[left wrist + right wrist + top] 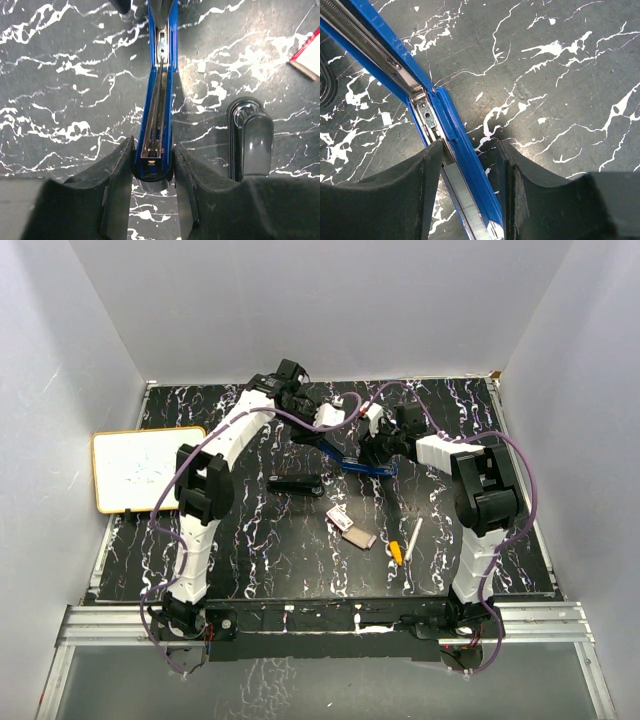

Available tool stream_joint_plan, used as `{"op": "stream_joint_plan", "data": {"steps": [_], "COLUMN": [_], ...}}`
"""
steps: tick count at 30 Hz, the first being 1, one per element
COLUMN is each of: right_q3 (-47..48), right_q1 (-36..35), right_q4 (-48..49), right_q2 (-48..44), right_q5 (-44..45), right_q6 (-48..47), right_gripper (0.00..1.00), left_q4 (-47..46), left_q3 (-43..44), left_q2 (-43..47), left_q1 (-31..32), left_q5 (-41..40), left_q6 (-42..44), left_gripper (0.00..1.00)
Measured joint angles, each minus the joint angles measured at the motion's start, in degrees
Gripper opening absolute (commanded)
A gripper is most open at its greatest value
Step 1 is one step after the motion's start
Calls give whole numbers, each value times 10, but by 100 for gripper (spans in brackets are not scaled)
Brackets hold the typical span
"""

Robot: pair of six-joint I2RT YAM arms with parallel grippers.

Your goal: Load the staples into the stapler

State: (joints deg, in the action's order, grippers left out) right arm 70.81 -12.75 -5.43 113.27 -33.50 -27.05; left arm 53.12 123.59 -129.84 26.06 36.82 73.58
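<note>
A blue stapler (357, 466) is open, with one arm held up off the table, near the table's middle back. My left gripper (322, 432) is shut on one end of it; in the left wrist view the fingers (120, 165) press both sides of the stapler (160, 95). My right gripper (381, 447) is open and straddles the other part (451, 125); its left finger touches, and the right finger (512, 175) stands apart. A silver strip of staples (464, 202) lies in the channel there. The red-and-white staples box (339, 516) and its tan tray (361, 538) lie nearer the front.
A black stapler (297, 483) lies left of the blue one and also shows in the left wrist view (248, 140). A white pen (411, 536) and a separate yellow object lie right of the box. A whiteboard (145, 468) rests at the table's left edge.
</note>
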Motion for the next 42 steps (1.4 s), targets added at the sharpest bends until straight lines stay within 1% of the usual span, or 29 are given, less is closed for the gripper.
{"op": "stream_joint_plan", "data": {"steps": [7, 18, 28, 36, 42], "right_q3": [-13, -21, -17, 5, 11], "right_q1": [-1, -3, -1, 5, 6], "right_q4": [16, 27, 25, 7, 0], "right_q2": [-6, -10, -8, 6, 11], "right_q5": [4, 7, 10, -5, -11], "right_q6": [0, 0, 2, 7, 10], "right_gripper": [46, 45, 45, 45, 45], "left_q4": [-7, -46, -73, -133, -162], "left_q3": [20, 21, 17, 13, 14], "left_q2": [6, 9, 7, -9, -18], "left_q1": [33, 66, 73, 74, 76], "left_q5": [0, 13, 17, 53, 71], "left_q6": [-21, -71, -108, -163, -185], "left_gripper": [0, 0, 0, 0, 0]}}
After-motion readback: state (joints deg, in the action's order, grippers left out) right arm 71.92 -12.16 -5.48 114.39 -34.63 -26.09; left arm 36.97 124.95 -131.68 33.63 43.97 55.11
